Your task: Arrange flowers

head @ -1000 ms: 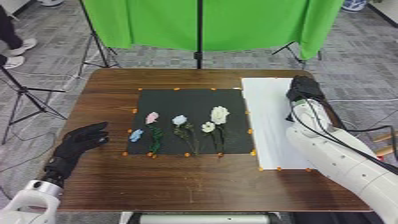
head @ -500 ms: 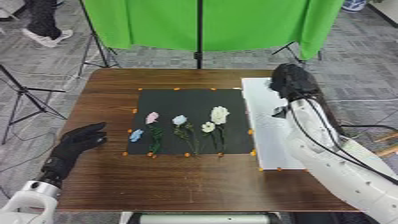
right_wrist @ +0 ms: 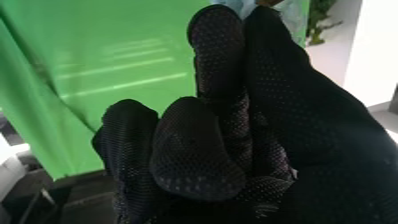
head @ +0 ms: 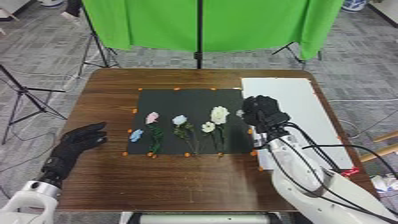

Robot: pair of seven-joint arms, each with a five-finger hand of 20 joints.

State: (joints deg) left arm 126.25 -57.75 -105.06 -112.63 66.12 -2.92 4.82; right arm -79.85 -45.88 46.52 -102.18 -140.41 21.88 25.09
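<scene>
Where black mat [head: 191,99] edges white board [head: 289,95], the right robot hand [head: 261,111] pinches a flower [right_wrist: 235,4].

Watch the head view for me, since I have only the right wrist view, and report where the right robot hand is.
Observer: The right robot hand is at the left edge of the white sheet, next to the black mat.
Operator: Now place the left one for me.
Observer: The left robot hand is off to the left of the mat, clear of the flowers.
Operator: Pick out the leftmost flower on the mat.
Observer: That is the small blue flower, lying by the mat's left edge.
</scene>
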